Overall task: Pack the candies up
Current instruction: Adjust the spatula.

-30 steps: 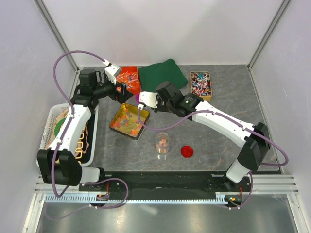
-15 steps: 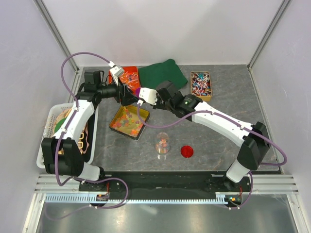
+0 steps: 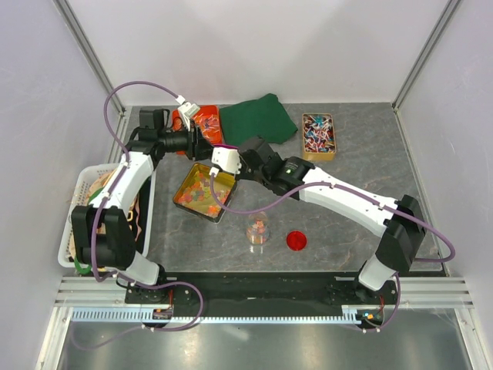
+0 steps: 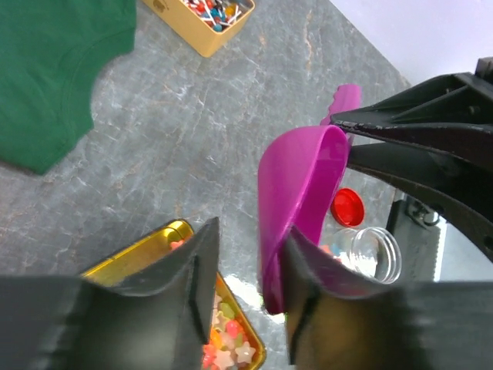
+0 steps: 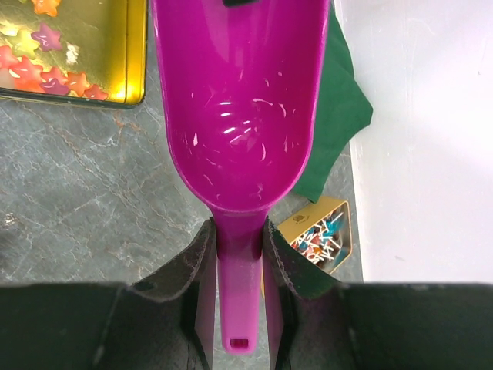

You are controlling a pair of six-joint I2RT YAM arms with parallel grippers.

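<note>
While right end effector [image 5: 237, 235] clenches a purple scoop [image 5: 239, 116], left end effector [image 4: 250, 254] closes.

A finely scratched magenta scoop [image 5: 239, 116] fills the right wrist view. At its upper left, a shiny gold tin [image 5: 115, 54] holds candies [image 5: 31, 73] in orange, pink and yellow. The bench [image 3: 362, 146] is grey with pale marble veining. In the overhead view, a dark green cloth [image 3: 258, 119] is at top centre. Right of it, a tan box [image 4: 192, 35] has red, blue and white sweets. A red lid [image 3: 296, 240] is at lower centre.
</note>
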